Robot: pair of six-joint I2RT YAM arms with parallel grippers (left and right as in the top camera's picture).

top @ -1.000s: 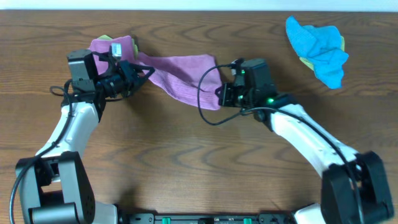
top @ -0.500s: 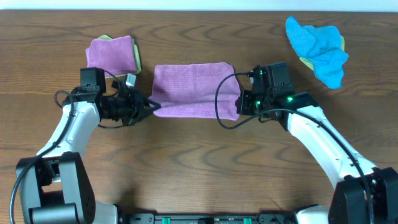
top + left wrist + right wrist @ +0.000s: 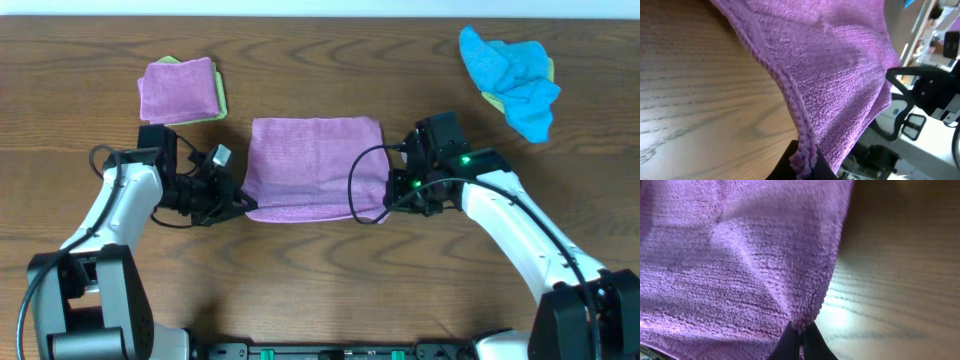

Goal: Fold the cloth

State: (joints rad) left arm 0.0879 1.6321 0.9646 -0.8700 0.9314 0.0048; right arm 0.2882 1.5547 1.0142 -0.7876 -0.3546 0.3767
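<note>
starting at the far left, there's a folded purple square (image 3: 176, 88) sitting on a greenish cloth (image 3: 222, 100) near the back of the table (image 3: 300, 290). it's well apart from the action, so ignore it. next over, the left gripper (image 3: 241, 204) is clamped on the near-left corner of the purple cloth (image 3: 313, 165), and the left wrist view shows the stitched hem tucked right into its grip, low over the wood. the cloth itself sits mid-table, spread into a rough rectangle between the two arms and mostly flat, with the near edge a bit wavy. on its other side the right gripper (image 3: 387, 205) has the near-right corner pinched tight as well. its wrist cam shows only a small nub of fabric caught there, so i'd guess that grip is the thinner one. looks to me like the cloth is still being laid out, letting go comes next and the actual fold after that. to do it clean, i'd raise both corners together at the same height and hold light tension across the width. then carry them straight back and land them on the far corners without dragging the far edge along. go slow on the right so that nub doesn't slip. way off to the right a crumpled blue cloth (image 3: 510, 72) lies out of the way.
</note>
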